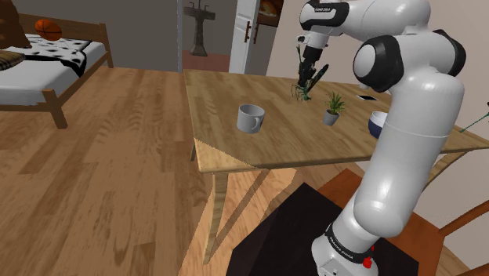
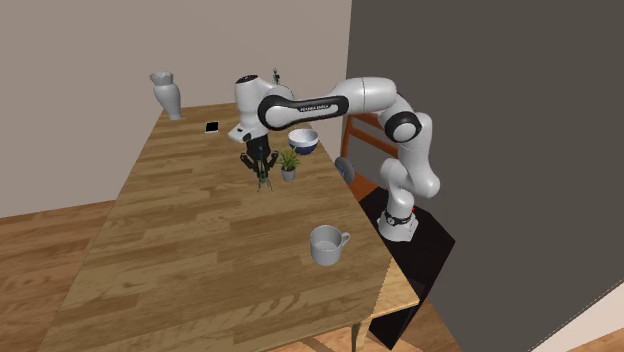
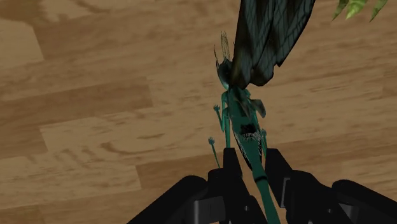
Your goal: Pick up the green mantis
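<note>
The green mantis point(image 3: 243, 121), a dark green insect figure with long folded wings, hangs between my fingers. My gripper point(image 3: 256, 170) is shut on its slim body. In the shoulder view the gripper point(image 1: 308, 82) points down over the far part of the wooden table point(image 1: 227, 94), and the mantis point(image 1: 301, 92) dangles below it with its legs close to the tabletop. The second exterior view has the gripper point(image 2: 260, 166) and the mantis point(image 2: 264, 181) just beside a small potted plant. Whether the legs touch the wood I cannot tell.
A white mug point(image 1: 251, 118) stands near the table's front. A small potted plant point(image 1: 333, 107), a blue and white bowl point(image 1: 379, 124) and a dark phone point(image 1: 366, 98) lie toward the shoulder view's right. A pale vase point(image 2: 166, 93) stands at a far corner. A bed point(image 1: 47, 59) is beyond.
</note>
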Motion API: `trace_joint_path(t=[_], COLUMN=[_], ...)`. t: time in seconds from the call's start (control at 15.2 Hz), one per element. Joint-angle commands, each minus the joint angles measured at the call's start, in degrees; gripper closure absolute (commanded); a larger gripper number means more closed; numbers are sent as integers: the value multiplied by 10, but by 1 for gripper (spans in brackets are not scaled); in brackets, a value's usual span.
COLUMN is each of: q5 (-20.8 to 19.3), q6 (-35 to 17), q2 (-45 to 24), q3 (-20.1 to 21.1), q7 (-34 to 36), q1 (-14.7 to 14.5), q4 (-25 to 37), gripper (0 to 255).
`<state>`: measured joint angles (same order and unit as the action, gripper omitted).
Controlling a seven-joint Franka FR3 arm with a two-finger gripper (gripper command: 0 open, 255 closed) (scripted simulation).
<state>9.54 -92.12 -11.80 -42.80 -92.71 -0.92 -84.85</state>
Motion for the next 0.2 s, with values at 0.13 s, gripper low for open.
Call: trace_joint_path(t=[0.13], q5=[3], q6=[21], q2=[-5], q3=[-1], q7=[-2], q1=[5], q4=[25], gripper=[255])
